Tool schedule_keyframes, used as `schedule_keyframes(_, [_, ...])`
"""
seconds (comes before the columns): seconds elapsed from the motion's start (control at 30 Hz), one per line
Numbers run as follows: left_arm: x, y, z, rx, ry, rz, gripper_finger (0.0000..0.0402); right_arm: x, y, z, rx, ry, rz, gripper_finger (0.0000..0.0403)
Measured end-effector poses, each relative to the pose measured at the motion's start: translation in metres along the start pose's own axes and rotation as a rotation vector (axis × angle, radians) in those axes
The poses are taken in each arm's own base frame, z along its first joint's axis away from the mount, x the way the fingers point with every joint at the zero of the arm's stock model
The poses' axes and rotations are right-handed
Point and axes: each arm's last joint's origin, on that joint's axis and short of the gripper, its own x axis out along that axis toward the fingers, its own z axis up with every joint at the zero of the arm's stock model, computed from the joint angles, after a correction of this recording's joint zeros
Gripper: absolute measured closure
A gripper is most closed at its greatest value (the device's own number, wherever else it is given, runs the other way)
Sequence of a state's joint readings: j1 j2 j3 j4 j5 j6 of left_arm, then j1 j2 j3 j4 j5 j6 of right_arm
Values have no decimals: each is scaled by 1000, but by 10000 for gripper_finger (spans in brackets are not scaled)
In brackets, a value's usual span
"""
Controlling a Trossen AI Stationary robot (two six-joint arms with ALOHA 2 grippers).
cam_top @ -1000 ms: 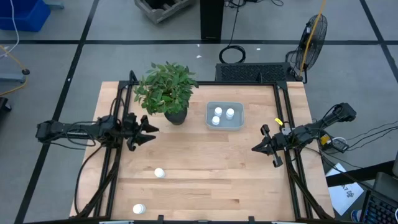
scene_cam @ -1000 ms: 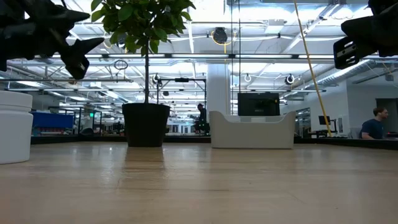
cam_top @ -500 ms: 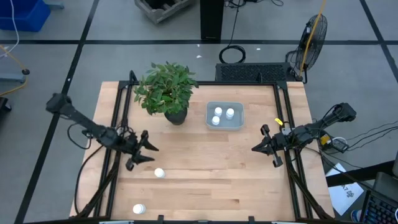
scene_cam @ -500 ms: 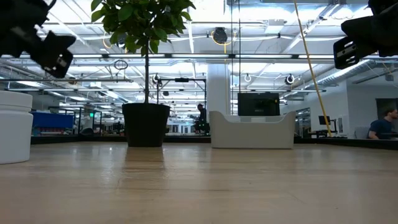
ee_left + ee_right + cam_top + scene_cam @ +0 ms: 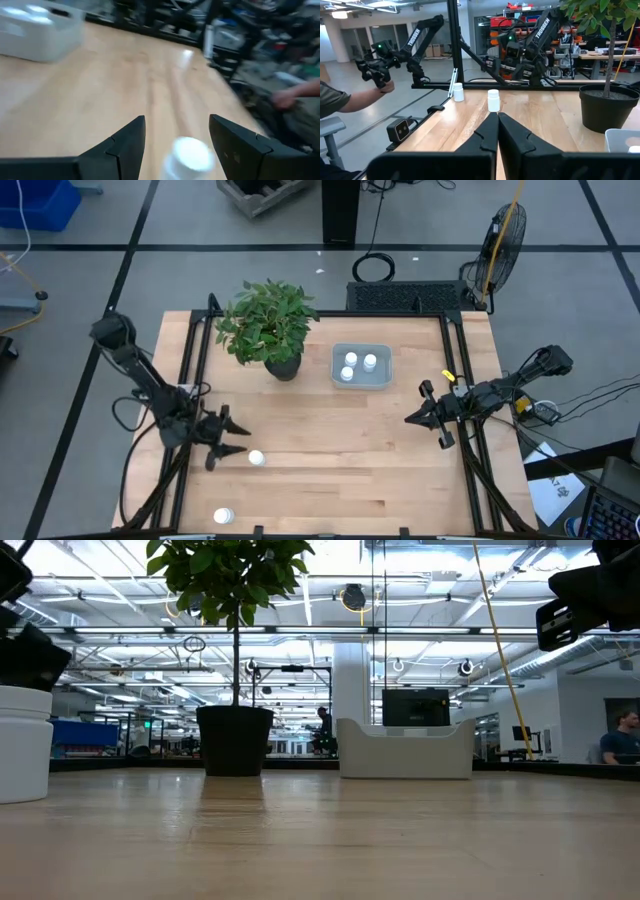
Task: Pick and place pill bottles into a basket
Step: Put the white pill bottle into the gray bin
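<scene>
Your left gripper [image 5: 232,443] hangs over the table's near-left area, its jaws partly open, with a white pill bottle [image 5: 256,458] standing just beside its fingertips and not yet between them. In the left wrist view the same bottle [image 5: 186,159] sits in front of the gap between the two dark fingers [image 5: 121,150], its lower part cut off by the frame edge and its outline badly blurred.

A second loose bottle [image 5: 223,516] lies at the table's front-left edge, well apart from the first. In the low view one bottle [image 5: 24,744] looms at the frame's left edge, partly cropped; you cannot tell which of the two it is.

The pale basket [image 5: 361,381] rests at the back centre of the table [image 5: 330,470], just beside the potted plant [image 5: 266,326]. Three bottles [image 5: 358,366] stand inside it. In the low view the basket's wall [image 5: 405,760] hides them entirely.

Your right gripper [image 5: 419,418] waits over the table's right edge, its jaws pressed together as the right wrist view shows [image 5: 497,131].

A person's hand [image 5: 384,86] holding a controller shows beyond the table's near side, the body cut off.
</scene>
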State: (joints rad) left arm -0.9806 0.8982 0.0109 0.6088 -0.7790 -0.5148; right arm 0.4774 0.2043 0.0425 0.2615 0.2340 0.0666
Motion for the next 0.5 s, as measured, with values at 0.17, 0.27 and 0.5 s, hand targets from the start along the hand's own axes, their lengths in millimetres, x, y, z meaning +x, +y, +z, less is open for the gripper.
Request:
schedule_keyframes(0.17, [-1, -7, -5, -61, 75, -136, 179, 0, 0, 0, 0, 0, 0, 401])
schedule_keyframes(0.27, [0, -7, -2, -129, 50, -119, 179, 0, 0, 0, 0, 0, 0, 402])
schedule_keyframes(0.5, [5, -3, 8, -44, -75, 34, 178, 0, 0, 0, 0, 0, 0, 399])
